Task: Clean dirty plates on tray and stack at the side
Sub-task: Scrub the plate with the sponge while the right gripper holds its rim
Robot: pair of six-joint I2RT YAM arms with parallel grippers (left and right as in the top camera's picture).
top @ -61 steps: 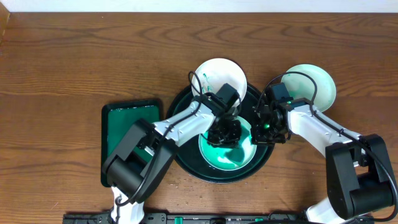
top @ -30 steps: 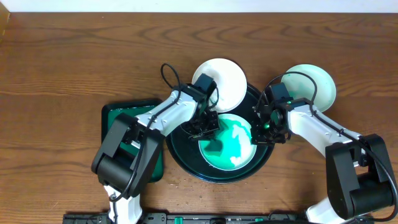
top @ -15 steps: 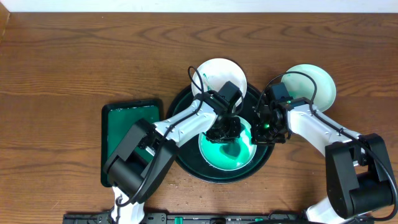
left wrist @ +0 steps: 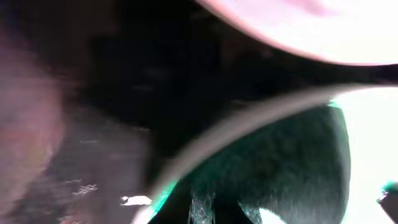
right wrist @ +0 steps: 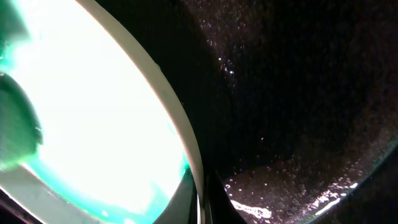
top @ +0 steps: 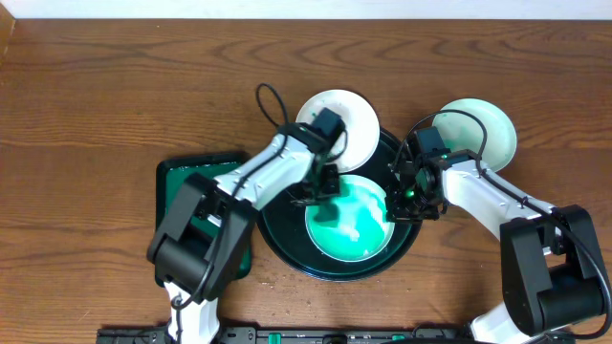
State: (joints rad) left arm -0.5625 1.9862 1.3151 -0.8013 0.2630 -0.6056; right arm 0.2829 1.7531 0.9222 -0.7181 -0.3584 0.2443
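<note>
The round tray (top: 287,250) sits at the centre of the table (top: 96,115) and holds a smeared plate (top: 351,229), its bowl washed with bright green and showing a white patch in the middle. An upper plate (top: 346,119), mostly white, lies at the tray's top edge and overlaps the rim. A third, the right plate (top: 488,129), rests on the wood at the upper right, outside the tray. Your left gripper (top: 320,188) is down at the smeared plate's upper left edge. Its wrist view is blurred, showing only a dark green mass over the plate, but the jaws are nearly shut. Your right gripper (top: 404,203) is at the same plate's right edge, and its wrist view shows the rim pinched between the fingers. At centre left, a small rectangular tray (top: 177,182) is partly under your left arm.
</note>
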